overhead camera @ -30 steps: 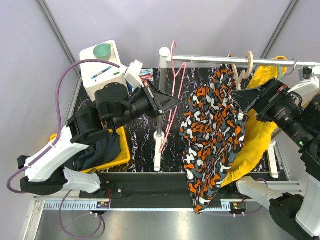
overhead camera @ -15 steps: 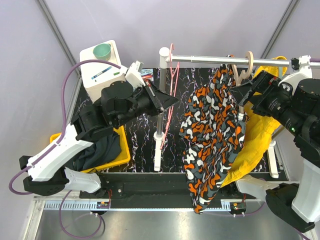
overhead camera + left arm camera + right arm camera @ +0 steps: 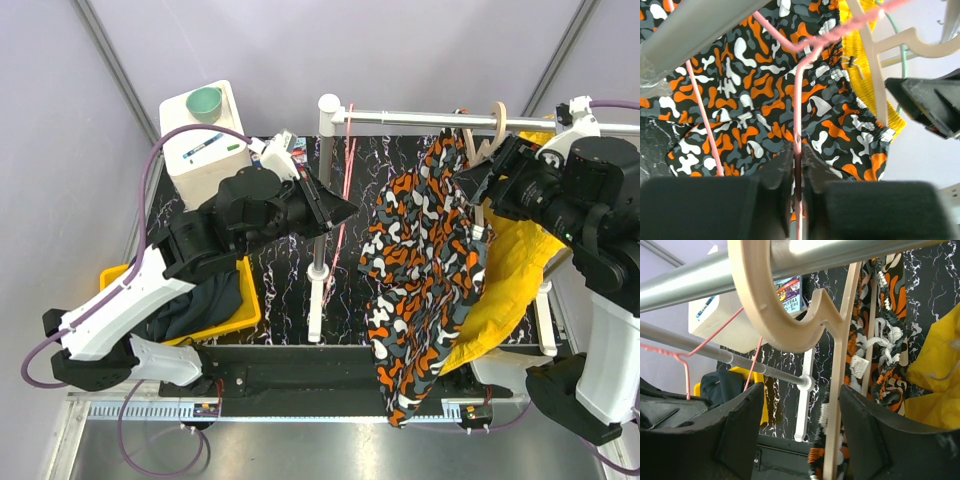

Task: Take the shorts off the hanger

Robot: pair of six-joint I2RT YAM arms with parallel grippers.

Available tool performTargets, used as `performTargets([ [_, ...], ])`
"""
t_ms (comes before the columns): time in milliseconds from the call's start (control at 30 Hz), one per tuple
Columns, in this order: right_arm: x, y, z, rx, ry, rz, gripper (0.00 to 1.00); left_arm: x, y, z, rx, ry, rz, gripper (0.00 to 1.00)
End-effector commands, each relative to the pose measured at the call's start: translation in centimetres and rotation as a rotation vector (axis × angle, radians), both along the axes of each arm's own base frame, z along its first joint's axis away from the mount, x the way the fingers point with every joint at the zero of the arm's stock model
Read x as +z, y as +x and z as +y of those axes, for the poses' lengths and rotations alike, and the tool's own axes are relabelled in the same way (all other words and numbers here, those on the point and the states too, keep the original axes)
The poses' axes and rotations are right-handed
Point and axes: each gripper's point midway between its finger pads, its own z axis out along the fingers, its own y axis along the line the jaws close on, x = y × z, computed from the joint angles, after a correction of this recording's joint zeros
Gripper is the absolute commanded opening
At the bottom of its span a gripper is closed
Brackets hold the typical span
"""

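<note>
Left wrist view shows my left gripper pinched nearly closed on the thin wire of the pink hanger, which runs down through the narrow slot between the fingers. That hanger hooks over the left end of the rail.

My right gripper is spread wide, its fingers on either side of the neck of the wooden hanger, just below the hook that curls over the rail. The neck stands close beside one finger; I cannot tell whether they touch. Nothing is clamped there.

The shorts, camouflage in orange, grey and white, hang from that wooden hanger. Their waistband and knotted drawstring are bunched against its neck, and the cloth drapes down toward the near edge of the table.

Behind the shorts, on my right, hangs a yellow garment. Well apart on the left, a yellow bin holds a dark cloth.
</note>
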Motion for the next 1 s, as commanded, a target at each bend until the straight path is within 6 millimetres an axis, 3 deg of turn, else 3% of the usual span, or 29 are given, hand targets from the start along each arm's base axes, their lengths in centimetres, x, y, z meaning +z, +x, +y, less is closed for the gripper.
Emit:
performTargets([
  [0, 0.0, 0.1, 0.0, 0.008, -0.026, 0.004, 0.65, 1.5, -0.5, 1.0, -0.018, -0.035, -0.057, 0.26],
  [233, -0.8, 1.1, -1.6, -0.059, -0.121, 0.025, 0.58, 1.4, -1.5, 2.4, -0.038, -0.029, -0.088, 0.52],
  [367, -1.1, 1.3, -1.4, -0.047, -0.136, 0.037, 0.55, 2.1, -2.5, 2.8, -0.087, -0.038, -0.116, 0.59],
  [467, -1.9, 1.2, -0.9, -0.024, -0.126, 0.062, 0.51, 4.2, -3.6, 2.7, -0.162, -0.045, -0.194, 0.59],
  [500, -2.1, 1.1, -0.9, -0.022, -0.123, 0.07, 0.5, 6.0, -4.2, 2.9, -0.188, -0.049, -0.263, 0.59],
  [567, -2.7, 0.8, -0.8, -0.013, -0.122, 0.087, 0.5, 7.4, -5.3, 2.1, -0.249, -0.048, -0.328, 0.59],
  [600, -2.9, 0.7, -0.8, -0.014, -0.12, 0.089, 0.5, 9.7, -6.0, 2.3, -0.267, -0.066, -0.402, 0.59],
  [800, -3.3, 0.2, 0.1, 0.02, -0.072, 0.107, 0.5, 12.4, -8.6, -3.3, -0.389, -0.032, -0.562, 0.63],
  [900, -3.4, -0.1, 1.3, 0.05, -0.009, 0.135, 0.44, 12.3, -8.8, -5.5, -0.371, 0.047, -0.65, 0.65],
  [967, -3.7, -0.5, 2.5, 0.09, 0.057, 0.169, 0.4, 11.1, -8.6, -7.4, -0.334, 0.124, -0.687, 0.68],
])
